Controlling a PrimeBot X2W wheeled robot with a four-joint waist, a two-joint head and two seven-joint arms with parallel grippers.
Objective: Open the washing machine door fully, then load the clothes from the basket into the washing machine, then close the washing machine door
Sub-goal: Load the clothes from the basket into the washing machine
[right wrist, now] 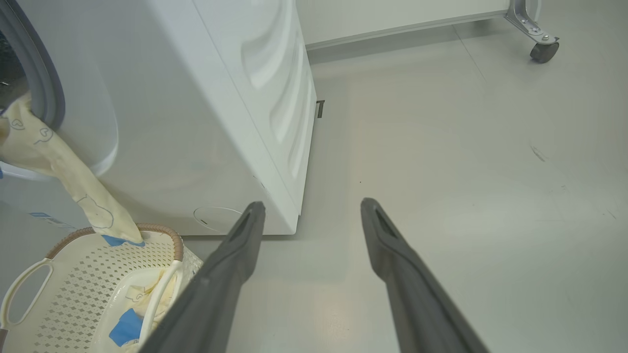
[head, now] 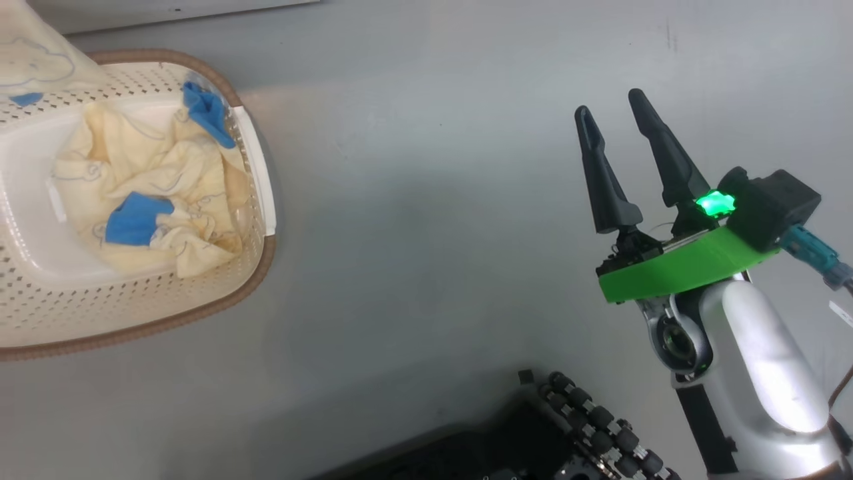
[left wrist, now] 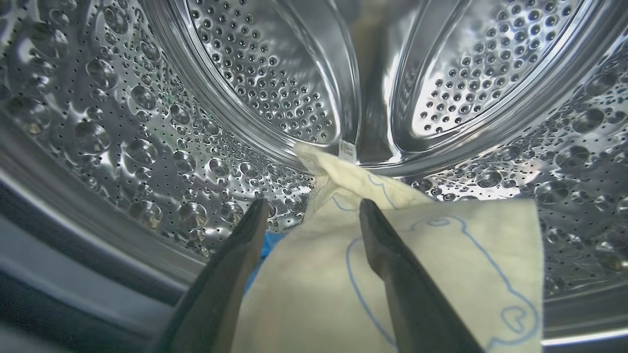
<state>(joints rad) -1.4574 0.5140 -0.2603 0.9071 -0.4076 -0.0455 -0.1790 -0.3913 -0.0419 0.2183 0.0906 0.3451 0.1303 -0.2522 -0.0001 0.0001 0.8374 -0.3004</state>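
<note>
**Left jaws spread wide inside the drum, cloth lying between them**

In the left wrist view the left gripper (left wrist: 309, 206) is seen inside the steel drum (left wrist: 147, 122) of the washing machine (right wrist: 196, 122). Its jaws are set wide, and a pale-yellow garment (left wrist: 441, 255) lies between and beneath them at lower centre, not pinched. At the left of the right wrist view a yellow cloth (right wrist: 64, 171) is draped from the machine's opening down to the rim of the basket (head: 133, 313). More clothes (head: 153, 193) lie in the basket, at the left of the head view. The right gripper (head: 610, 101) is held over the floor (head: 426, 233) at the right, jaws wide and empty.
</note>
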